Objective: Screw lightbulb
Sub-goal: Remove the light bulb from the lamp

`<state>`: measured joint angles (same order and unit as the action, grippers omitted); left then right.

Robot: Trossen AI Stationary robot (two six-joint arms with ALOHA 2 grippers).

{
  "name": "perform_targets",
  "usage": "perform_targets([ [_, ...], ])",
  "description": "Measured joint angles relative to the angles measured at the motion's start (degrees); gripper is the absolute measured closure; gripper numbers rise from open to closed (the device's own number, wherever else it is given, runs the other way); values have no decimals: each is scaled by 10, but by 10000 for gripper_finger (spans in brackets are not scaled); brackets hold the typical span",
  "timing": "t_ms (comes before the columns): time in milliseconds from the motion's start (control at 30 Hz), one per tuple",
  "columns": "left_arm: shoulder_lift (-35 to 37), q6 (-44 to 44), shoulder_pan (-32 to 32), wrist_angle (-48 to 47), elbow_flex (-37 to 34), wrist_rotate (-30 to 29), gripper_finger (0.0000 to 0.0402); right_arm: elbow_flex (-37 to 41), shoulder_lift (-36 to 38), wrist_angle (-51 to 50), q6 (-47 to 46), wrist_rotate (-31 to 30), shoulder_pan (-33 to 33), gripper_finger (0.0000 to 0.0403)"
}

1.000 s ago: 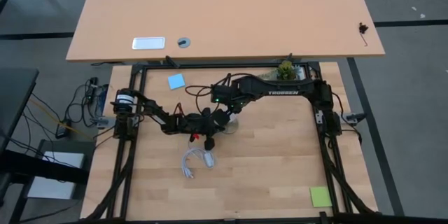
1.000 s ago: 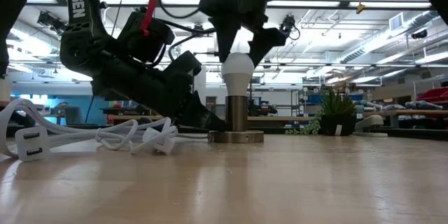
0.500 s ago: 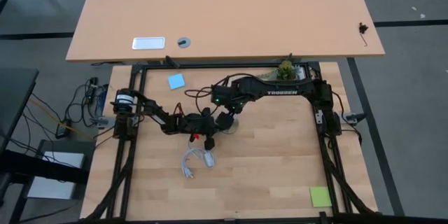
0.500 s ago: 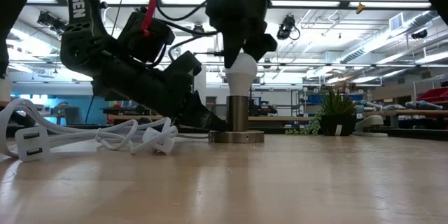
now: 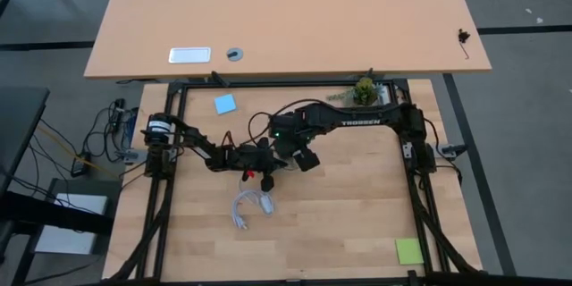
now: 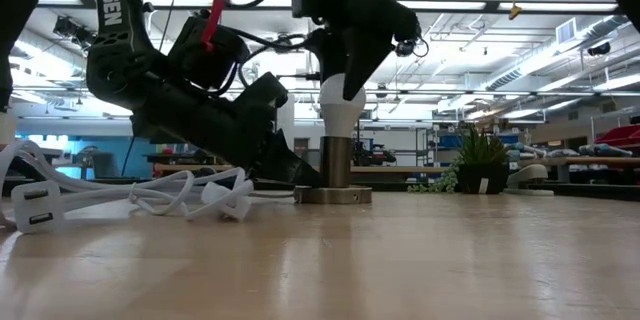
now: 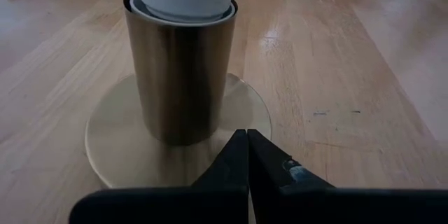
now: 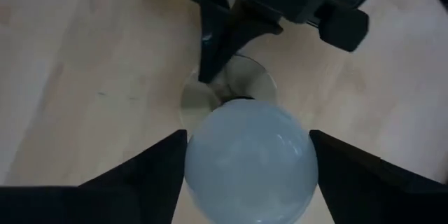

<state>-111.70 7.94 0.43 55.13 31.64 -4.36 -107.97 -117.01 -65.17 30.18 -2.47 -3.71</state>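
The white frosted lightbulb (image 6: 343, 100) stands upright with its base inside the brass socket tube (image 6: 335, 163), which rises from a round disc (image 6: 333, 196) at the table's middle. My right gripper (image 8: 247, 136) reaches down from above and is shut on the bulb (image 8: 248, 161). My left gripper (image 7: 246, 140) is shut and lies low at the disc's edge, coming from the table's left (image 5: 266, 166). The socket's white cord (image 6: 130, 195) lies loose on the table toward the near left. My left gripper presses its shut fingertips down on the rim of the disc (image 7: 210, 150), slanting down from the table's left. The disc lies flat on the table. My right gripper pinches the bulb's round upper part (image 8: 203, 154) between its two fingers (image 8: 150, 168), one on each side. The fingers point down from above. The bulb stands upright in the socket tube.
A small potted plant (image 5: 365, 89) stands at the far edge. A blue note (image 5: 224, 104) lies at the far left and a green note (image 5: 409, 250) at the near right. The cord's plug (image 6: 30, 207) lies at the near left. A black frame (image 5: 420, 197) rims the table.
My right gripper, open around the bulb's top a second ago, has come down and shut on the bulb, then turned about its upright axis while holding it. My left gripper has stayed on the disc.
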Motion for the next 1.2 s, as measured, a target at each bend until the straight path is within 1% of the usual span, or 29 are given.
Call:
perform_targets([
  [100,0,0,0,0,0,1,402,-13,-1,-13,-14,-34,11,101],
  [167,0,0,0,-1,0,1,402,-25,-2,-14,-57,-49,16,94],
  [333,0,-1,0,-3,0,2,402,-70,1,-24,-174,-49,26,78],
  [400,0,-1,0,-3,0,2,402,-89,1,-25,-262,-45,28,73],
  [533,0,-1,0,-3,0,2,402,-108,2,-31,-509,-40,23,65],
  [567,0,-1,0,-3,0,2,402,-108,2,-37,-557,-40,21,64],
  [667,0,-1,0,-3,0,2,402,-107,0,-47,-634,-39,15,61],
  [900,0,0,0,-3,0,2,402,-62,-2,-39,-681,-36,-2,61],
  [1033,0,0,0,-3,0,2,402,-30,-2,-27,-682,-35,-9,59],
  [1200,0,0,0,-4,0,2,402,-15,-2,-15,-676,-19,-12,63],
])
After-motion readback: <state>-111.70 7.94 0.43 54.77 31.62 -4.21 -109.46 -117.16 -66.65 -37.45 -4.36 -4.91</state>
